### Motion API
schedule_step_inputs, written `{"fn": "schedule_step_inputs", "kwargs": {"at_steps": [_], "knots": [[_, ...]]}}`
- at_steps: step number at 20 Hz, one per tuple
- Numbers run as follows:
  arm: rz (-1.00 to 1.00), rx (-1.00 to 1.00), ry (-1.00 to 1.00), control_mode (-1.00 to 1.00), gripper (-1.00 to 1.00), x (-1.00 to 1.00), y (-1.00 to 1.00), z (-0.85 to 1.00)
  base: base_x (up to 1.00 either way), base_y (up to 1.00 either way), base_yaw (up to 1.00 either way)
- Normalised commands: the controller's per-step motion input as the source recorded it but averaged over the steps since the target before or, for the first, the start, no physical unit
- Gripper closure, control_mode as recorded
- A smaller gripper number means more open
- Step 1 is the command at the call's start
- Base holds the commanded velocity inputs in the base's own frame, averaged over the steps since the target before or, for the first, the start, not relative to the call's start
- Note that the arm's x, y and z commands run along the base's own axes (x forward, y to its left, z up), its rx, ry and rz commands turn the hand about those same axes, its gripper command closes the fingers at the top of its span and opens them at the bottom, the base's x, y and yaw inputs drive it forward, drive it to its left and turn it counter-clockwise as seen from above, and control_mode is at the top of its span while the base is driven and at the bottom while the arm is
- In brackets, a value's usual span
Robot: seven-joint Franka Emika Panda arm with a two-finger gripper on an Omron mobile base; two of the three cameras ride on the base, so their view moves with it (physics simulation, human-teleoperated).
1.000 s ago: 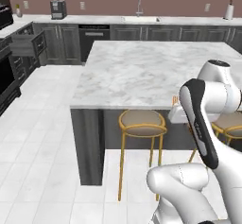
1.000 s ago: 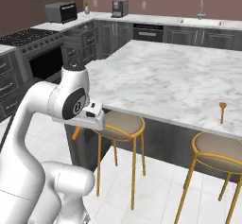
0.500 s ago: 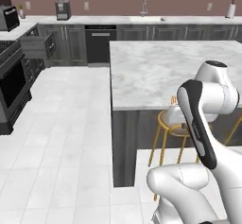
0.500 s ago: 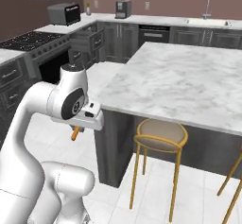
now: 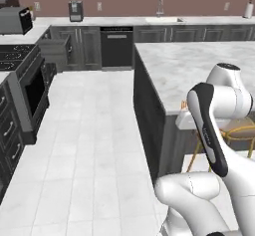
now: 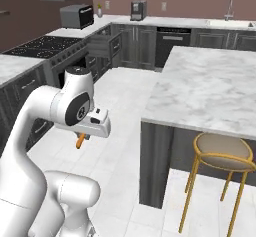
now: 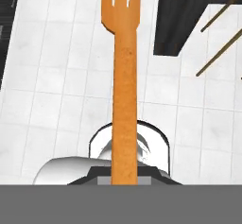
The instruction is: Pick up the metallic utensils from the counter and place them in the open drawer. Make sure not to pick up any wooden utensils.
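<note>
You are in the carrying step: the gripper [image 6: 83, 135] is closed tight on a fork [image 7: 125, 90], and the base stands on the tiled floor between the counter [image 6: 220, 88] and the wall cabinets. Look well at what you hold before you go on. In the hand view the fork is orange-brown from the handle up to the tines, with no silver part that I can see, so I judge it is one of the wooden utensils and not one of the metallic utensils. If that is right, it must not go into the drawer; the next move is then to bring it back to the counter and to choose a piece with a shiny blade or head. The open drawer [image 6: 102, 45] is far in front of you, pulled out from the dark cabinets near the stovetop [image 6: 42, 43], well apart from the gripper, so either way you need to drive before you can reach. The arm is folded close to the robot's body, the elbow is high and the hand is just below it, in front of the robot. The hand points down at the floor, and in the right base view the end of the fork hangs just below it, touching nothing else
</note>
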Motion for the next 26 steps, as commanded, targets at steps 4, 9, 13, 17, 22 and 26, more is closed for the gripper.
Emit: {"fn": "schedule_step_inputs", "kwargs": {"at_steps": [4,9,13,17,22,26], "knots": [[0.0,0.0,0.0,1.0,1.0,0.0,0.0,0.0,0.75,1.0,0.01],[0.0,0.0,0.0,1.0,1.0,0.0,0.0,0.0,1.0,0.89,0.0],[0.0,0.0,0.0,1.0,1.0,0.0,0.0,0.0,1.0,0.66,0.0],[0.0,0.0,0.0,1.0,1.0,0.0,0.0,0.0,1.0,0.57,-0.01],[0.0,0.0,0.0,1.0,1.0,0.0,0.0,0.0,1.0,0.08,0.0],[0.0,0.0,0.0,1.0,1.0,0.0,0.0,0.0,1.0,-0.25,0.08]]}}
